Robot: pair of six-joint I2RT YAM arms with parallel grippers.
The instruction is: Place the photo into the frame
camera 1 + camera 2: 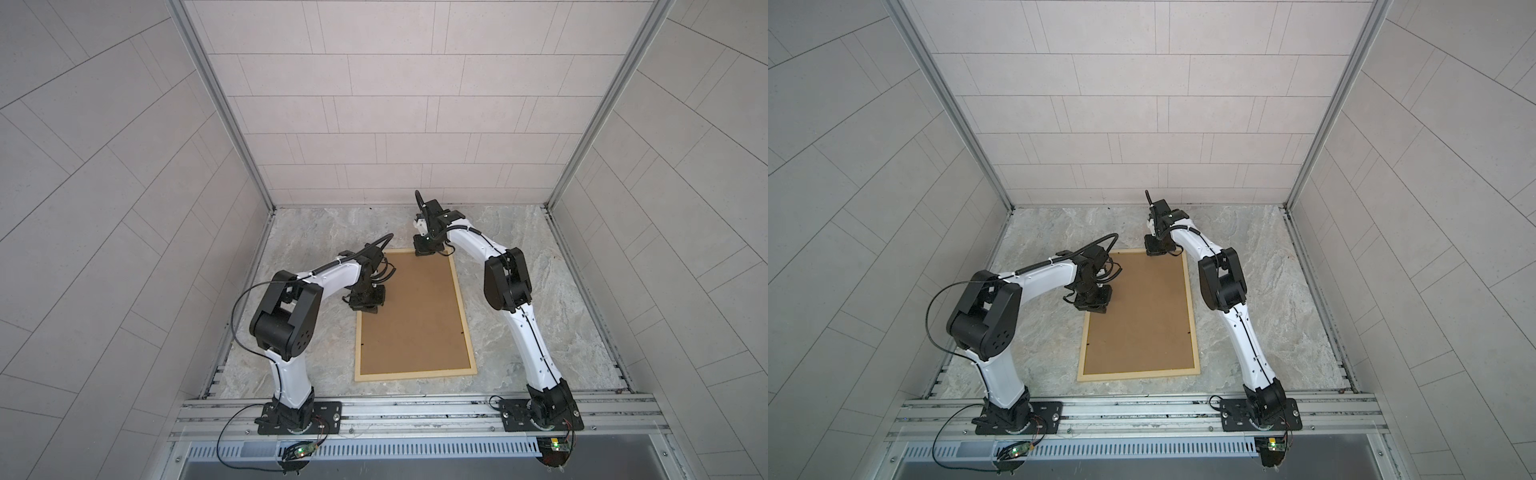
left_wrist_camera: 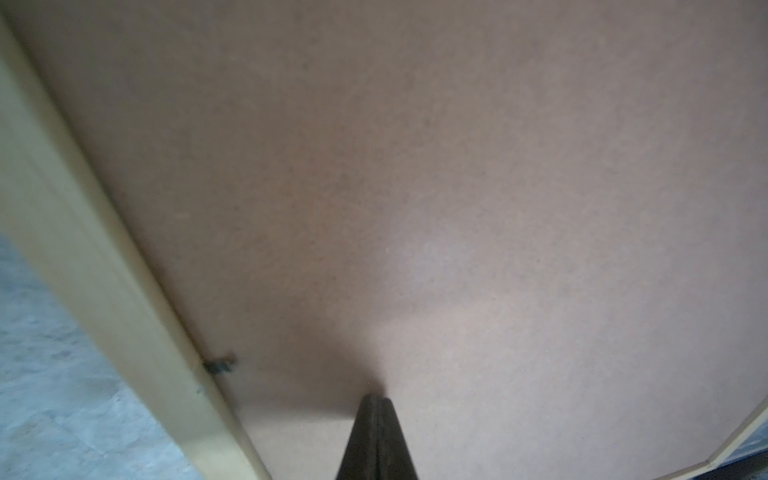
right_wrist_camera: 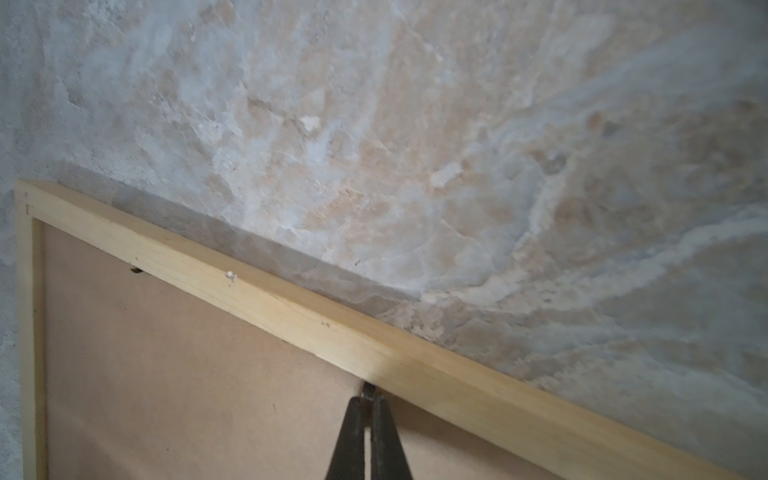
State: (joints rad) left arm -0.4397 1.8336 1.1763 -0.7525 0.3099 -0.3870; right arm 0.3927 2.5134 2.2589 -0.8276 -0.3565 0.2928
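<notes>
Frame: The frame [image 1: 415, 374] of pale wood lies flat on the counter [image 1: 519, 332], between my two arms. One short end points at the back wall.
Brown board: A brown board [image 1: 411, 316] fills the inside of the frame, so all I see there is plain brown.
My left tool: My left tool [image 2: 376, 401] is pressed together and pinches nothing. Its tip touches the brown board, near the long bar on my left side.
My right tool: My right tool [image 3: 368, 395] is pressed together too. Its tip sits on the board, right where the board meets the far short bar.
Clip: A small dark clip [image 2: 220, 365] sticks out from the long bar onto the board, near my left tool.
Dark bit: A tiny dark bit [image 3: 368, 388] sits at the tip of my right tool, against the bar. I cannot tell if the tool pinches it.
Counter: It looks like grey and tan stone.
</notes>
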